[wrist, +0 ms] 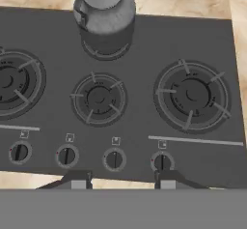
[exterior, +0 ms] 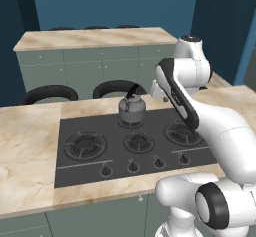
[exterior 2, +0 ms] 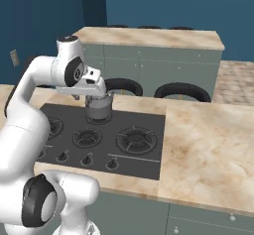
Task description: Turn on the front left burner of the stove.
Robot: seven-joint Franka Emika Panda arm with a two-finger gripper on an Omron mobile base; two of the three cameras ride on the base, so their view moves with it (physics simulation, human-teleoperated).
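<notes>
Front-left wide round black gas burner [exterior: 85, 144] is seen at the flat dark grey cooktop's [exterior: 75, 171] left end, while the two-finger gripper [wrist: 123, 180] is held parted, ungrasping, above the knob row, presumably for reaching.

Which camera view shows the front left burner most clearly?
The left base view: the front left burner is whole and unobstructed. The hand view cuts it at the left edge; in the right base view the arm hides most of it.
</notes>
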